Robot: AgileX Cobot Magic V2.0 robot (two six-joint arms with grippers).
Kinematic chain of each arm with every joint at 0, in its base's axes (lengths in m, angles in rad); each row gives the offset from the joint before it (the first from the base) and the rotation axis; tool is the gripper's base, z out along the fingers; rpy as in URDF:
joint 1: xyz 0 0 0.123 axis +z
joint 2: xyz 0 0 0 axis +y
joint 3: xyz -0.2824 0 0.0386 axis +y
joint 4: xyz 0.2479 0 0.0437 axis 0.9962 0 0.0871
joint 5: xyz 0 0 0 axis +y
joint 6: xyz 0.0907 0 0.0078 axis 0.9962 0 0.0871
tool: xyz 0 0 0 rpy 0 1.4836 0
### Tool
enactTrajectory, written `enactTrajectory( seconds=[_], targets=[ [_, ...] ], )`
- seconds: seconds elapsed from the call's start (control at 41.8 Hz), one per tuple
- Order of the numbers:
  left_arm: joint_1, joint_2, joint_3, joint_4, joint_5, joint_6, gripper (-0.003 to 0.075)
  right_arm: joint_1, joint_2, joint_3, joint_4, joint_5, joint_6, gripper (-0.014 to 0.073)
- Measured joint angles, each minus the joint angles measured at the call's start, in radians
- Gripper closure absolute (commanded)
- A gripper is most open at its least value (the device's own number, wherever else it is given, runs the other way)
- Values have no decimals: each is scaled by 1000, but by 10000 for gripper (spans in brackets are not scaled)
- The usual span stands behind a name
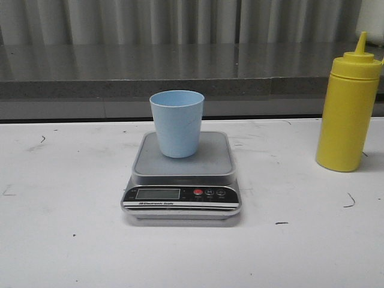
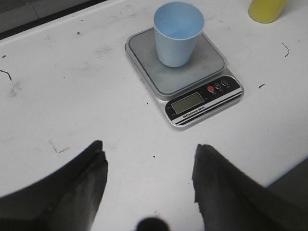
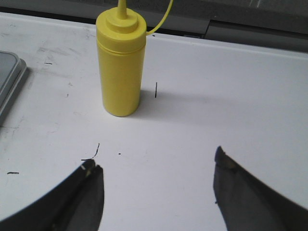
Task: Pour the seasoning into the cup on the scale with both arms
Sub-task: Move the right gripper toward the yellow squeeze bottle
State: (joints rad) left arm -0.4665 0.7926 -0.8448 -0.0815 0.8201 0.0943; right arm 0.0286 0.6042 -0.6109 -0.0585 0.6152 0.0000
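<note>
On scale [image 1: 182, 180] cup [image 1: 177, 123], seasoning [image 1: 348, 111] tip cropped, display blank

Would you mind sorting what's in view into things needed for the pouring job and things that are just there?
For the job:
bottle
cup
scale
left gripper, open
right gripper, open

Just there:
table
grey ledge behind

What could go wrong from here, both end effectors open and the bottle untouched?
1. The seasoning bottle is tall and narrow; an off-centre approach by the open right end effector could tip it.
2. The cup stands loose and light on the scale; a nudge from the left end effector or the nozzle might slide or topple it.
3. The cup mouth is small, so pouring could spill onto the platform.
</note>
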Motion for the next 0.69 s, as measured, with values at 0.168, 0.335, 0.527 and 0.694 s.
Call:
enactTrajectory(
  seconds=[0.168,0.335,0.527,0.694],
  targets=[
    [0,-92,43,2,2,1,334,0,0,0,0,0,0,85],
    [0,-103,46,2,2,2,334,0,0,0,0,-2,0,85],
    [0,-103,46,2,2,3,334,0,7,0,2,-26,0,20],
    [0,-103,46,2,2,3,334,0,67,0,2,-70,-6,-66]
  ],
)
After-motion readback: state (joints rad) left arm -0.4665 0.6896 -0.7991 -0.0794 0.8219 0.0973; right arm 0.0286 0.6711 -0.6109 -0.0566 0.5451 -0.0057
